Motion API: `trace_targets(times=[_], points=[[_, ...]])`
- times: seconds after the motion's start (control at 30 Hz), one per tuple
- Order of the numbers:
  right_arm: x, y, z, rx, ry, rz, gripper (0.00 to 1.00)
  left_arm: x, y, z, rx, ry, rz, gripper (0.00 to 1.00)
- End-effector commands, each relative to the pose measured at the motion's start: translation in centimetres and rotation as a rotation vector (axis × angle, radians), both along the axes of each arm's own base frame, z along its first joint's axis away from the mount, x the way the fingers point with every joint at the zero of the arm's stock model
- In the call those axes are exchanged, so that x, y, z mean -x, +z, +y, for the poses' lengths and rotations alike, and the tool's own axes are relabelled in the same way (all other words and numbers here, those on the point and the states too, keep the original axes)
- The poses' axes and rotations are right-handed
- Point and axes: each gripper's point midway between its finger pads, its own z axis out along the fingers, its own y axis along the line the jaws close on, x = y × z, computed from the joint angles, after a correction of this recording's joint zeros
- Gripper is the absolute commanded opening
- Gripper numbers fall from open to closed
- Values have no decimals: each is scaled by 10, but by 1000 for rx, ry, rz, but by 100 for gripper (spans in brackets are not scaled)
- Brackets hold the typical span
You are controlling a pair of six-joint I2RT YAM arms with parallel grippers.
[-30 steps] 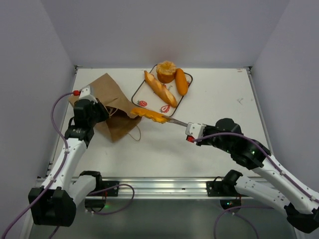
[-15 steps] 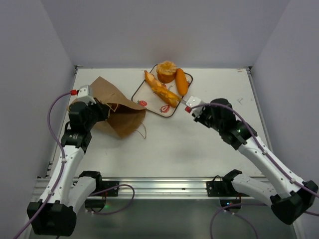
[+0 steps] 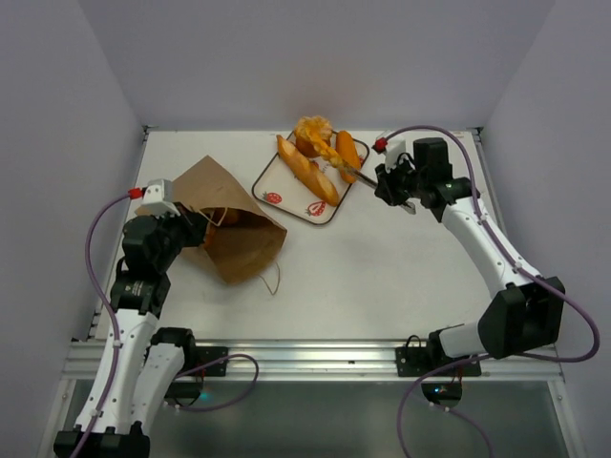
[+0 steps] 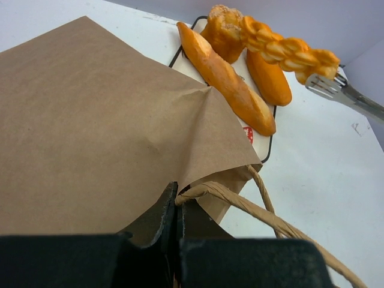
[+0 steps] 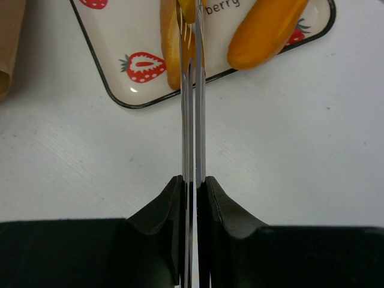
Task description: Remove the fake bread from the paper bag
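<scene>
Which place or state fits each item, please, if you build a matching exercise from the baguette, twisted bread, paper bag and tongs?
Items:
1. baguette
2. twisted bread
3. paper bag
4. tongs

States:
A. pinched by the left gripper
B. lying on the tray
C. held in the right gripper
D. clamped at the tongs' tips

Pairs: 1-B, 2-D, 3-A, 4-C

the brown kraft paper bag (image 3: 224,215) lies left of the white strawberry-print tray (image 3: 294,197), which bears a long golden toy baguette (image 3: 307,170), a round bun (image 4: 221,31) behind, an oval roll (image 3: 347,155) right.
</scene>
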Motion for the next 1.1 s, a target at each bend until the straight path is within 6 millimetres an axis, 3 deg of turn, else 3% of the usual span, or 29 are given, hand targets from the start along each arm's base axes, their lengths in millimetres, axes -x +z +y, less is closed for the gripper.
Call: trace_targets(times=[0.0, 0.13, 0.27, 0.5, 0.6, 0.73, 0.97, 1.07], points=[[-2, 26, 31, -166, 75, -8, 0, 6, 9, -4, -6, -33, -32, 0], [6, 33, 43, -233, 122, 9, 0, 10, 18, -5, -13, -42, -50, 0], [6, 46, 40, -244, 97, -25, 0, 12, 22, -5, -11, -46, -60, 0], [3, 46, 46, -301, 69, 9, 0, 16, 28, -7, 2, -53, -73, 0], [-9, 26, 56, -350, 36, 119, 0, 17, 31, -9, 15, -62, -74, 0], [-25, 6, 51, -355, -40, 184, 0, 21, 34, -10, 19, -66, -80, 0], [-41, -24, 6, -429, -170, 296, 1, 22, 30, -11, 8, -80, -70, 0], [-41, -40, -6, -457, -209, 358, 8, 21, 30, -13, 18, -85, -73, 0]])
